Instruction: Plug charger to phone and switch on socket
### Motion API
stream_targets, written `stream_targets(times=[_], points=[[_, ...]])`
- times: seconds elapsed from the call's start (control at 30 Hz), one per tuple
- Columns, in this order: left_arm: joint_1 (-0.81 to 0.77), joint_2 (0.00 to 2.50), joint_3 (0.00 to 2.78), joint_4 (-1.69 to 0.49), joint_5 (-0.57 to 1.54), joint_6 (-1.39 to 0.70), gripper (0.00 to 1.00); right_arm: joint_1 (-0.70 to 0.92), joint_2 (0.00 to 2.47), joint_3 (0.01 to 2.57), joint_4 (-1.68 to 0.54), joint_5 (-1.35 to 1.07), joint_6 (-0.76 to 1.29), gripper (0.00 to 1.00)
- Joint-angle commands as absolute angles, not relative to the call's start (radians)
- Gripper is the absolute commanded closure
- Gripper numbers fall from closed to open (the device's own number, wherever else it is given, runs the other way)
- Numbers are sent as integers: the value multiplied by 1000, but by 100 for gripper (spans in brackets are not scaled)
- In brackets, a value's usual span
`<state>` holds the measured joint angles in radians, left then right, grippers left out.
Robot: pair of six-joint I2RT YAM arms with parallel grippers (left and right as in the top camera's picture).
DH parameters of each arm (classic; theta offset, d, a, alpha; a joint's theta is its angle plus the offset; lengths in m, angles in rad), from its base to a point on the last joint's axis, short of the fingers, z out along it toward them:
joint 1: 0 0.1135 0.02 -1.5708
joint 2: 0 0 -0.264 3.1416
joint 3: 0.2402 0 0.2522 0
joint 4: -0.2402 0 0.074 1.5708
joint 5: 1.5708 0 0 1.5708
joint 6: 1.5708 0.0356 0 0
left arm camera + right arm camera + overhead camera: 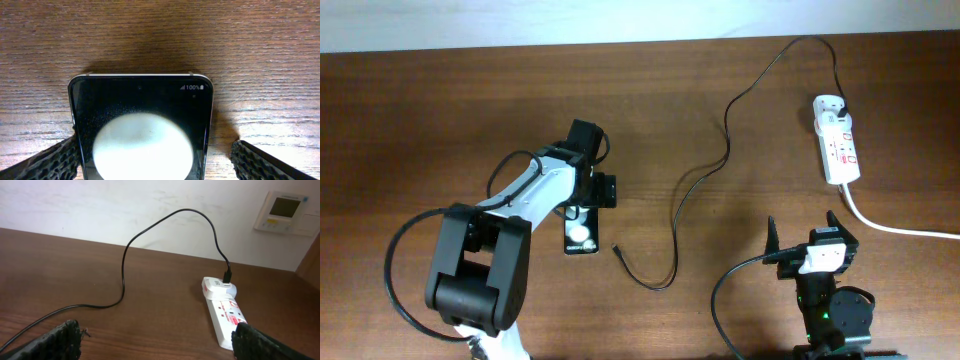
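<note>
Left wrist: left tool [155, 160] wide astride the phone [141, 100], perhaps touching one edge; right tool [802, 228] wide.

A dark brown desk [420, 120] with a fine horizontal wood grain is seen across all views. Behind it, a white, faintly scuffed wall [75, 205] is shown in the right wrist view. A pale control panel [283, 211] with a small greenish display is mounted on that wall, upper right.
</note>
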<state>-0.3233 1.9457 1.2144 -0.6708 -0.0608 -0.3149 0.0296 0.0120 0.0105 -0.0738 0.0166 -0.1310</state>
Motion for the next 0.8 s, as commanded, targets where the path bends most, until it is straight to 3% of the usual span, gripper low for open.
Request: stream_targets(times=[0.0,0.2,0.33,0.77], points=[[-325,1997,1180,-682,-49,-329,1,38,6,6,-81,8,-127,1],[-324,1984,1201,-704,-50,-329,1,38,6,6,-81,8,-126,1],[-324,1942,1224,-739,-185,-329,1,38,6,6,-81,8,-127,1],[-327,1898,1115,-733,-47,-374,1,38,6,6,-81,8,-126,1]])
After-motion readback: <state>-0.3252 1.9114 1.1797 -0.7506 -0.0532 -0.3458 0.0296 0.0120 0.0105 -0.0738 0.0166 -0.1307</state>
